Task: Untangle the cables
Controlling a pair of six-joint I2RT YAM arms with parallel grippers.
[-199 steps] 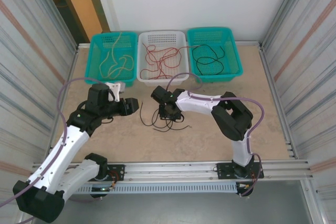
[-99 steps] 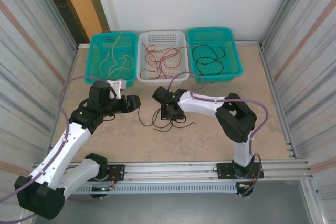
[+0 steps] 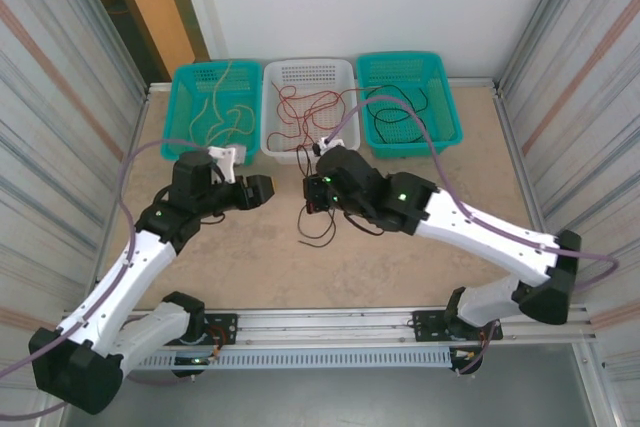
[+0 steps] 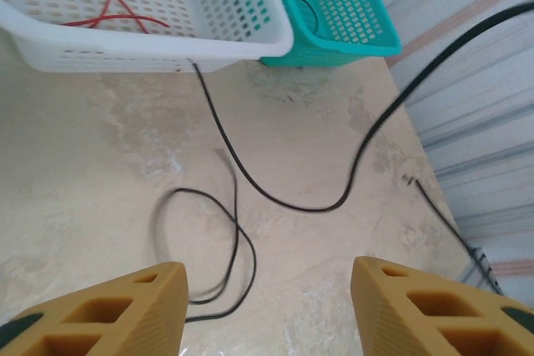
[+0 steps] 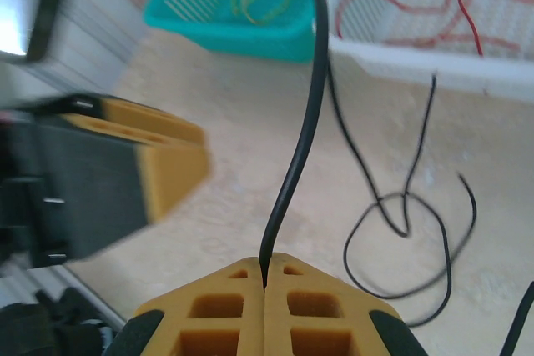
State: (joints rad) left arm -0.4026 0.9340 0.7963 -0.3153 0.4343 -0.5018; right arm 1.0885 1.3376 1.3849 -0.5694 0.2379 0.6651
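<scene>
One tabletop (image 3: pixel 200 267) carries everything, and two arms reach over it from the near edge. Three baskets stand side by side along the far edge: left teal basket (image 3: pixel 215 67), white basket (image 3: pixel 310 63), right teal basket (image 3: pixel 400 56). Each holds one colour: tan cable (image 3: pixel 215 117), red cable (image 3: pixel 310 107), and black coil (image 3: pixel 395 112); strands per basket cannot be counted. A fourth lot, the black cable (image 3: pixel 318 232), loops on the tabletop in front of the white basket. The right end effector (image 5: pixel 265 285) is clenched on this black cable (image 5: pixel 292 172). The left end effector (image 4: pixel 267 289) is released and empty, hovering just beside it above the loops.
</scene>
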